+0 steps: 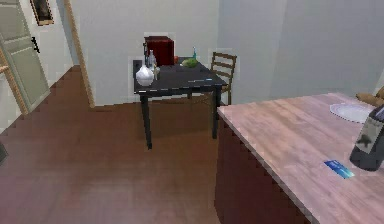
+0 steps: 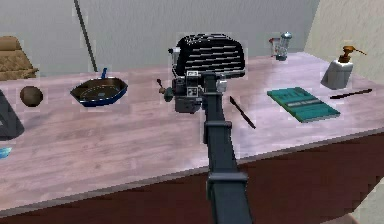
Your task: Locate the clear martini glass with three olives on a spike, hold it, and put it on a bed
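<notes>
Far end of the gripper [image 2: 168,87] indistinct against the dark appliance [image 2: 212,52]

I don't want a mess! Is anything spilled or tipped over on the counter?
Nothing stands out. The pan sits flat, the soap bottle and the small glass container stand upright, and the wooden counter shows no spill.

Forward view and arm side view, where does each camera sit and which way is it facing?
Forward view: on the robot, facing ahead and slightly down at a table, chair and counter.
Arm side view: on the robot's body, facing sideways across the counter; the arm with its pincer rises from the bottom edge.
Shared: the counter, probably the dark bottle on it.
</notes>
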Controlling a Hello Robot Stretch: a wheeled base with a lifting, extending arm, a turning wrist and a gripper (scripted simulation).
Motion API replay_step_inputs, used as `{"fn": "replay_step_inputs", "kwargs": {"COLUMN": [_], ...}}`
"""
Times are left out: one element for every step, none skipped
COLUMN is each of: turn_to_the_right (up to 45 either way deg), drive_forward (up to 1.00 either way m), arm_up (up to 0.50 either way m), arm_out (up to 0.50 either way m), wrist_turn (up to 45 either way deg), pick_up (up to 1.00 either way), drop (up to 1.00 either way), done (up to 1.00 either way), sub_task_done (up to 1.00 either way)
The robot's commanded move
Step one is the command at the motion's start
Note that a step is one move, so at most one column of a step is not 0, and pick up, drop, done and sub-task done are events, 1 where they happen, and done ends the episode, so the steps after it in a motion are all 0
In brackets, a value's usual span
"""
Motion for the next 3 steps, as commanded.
{"fn": "replay_step_inputs", "kwargs": {"turn_to_the_right": [0.0, 0.0, 0.0], "drive_forward": [0.00, 0.00, 0.00], "arm_up": [0.10, 0.00, 0.00], "arm_out": [0.00, 0.00, 0.00], "wrist_turn": [0.0, -45.0, -45.0], "pick_up": [0.00, 0.00, 0.00], "drop": [0.00, 0.00, 0.00], "done": [0.00, 0.00, 0.00], "sub_task_done": [0.00, 0.00, 0.00]}}
